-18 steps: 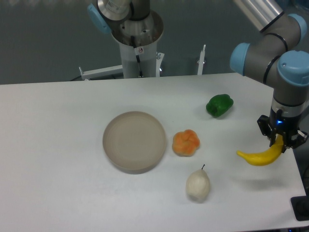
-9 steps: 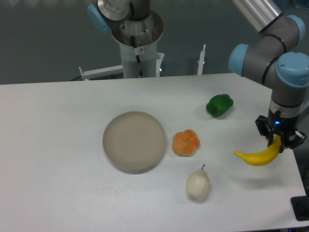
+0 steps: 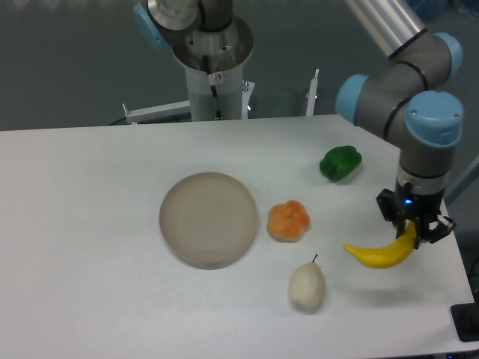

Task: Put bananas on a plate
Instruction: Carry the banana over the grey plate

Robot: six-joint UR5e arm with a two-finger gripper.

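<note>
Nearest the camera, low and right of centre, a pale pear [image 3: 307,286] stands on the white surface [image 3: 90,224]. Just behind it, at the right of the frame, the banana [image 3: 378,254] hangs clear of the surface, a faint shadow beneath it. The gripper [image 3: 412,228] has its jaws pinching the banana near its right-hand end, so most of the fruit juts out leftward, unsupported. It looks smooth, stiff and light, probably plastic, so it should not bruise, but a slick skin held this far from the middle could swivel or slip in the hold; a grip nearer the middle of the curve would be steadier. In the middle of the frame an orange fruit [image 3: 289,221] sits just right of the plate [image 3: 209,218], which is bare and well apart from the banana. Farther back, upper right, lies a green pepper [image 3: 340,162]
</note>
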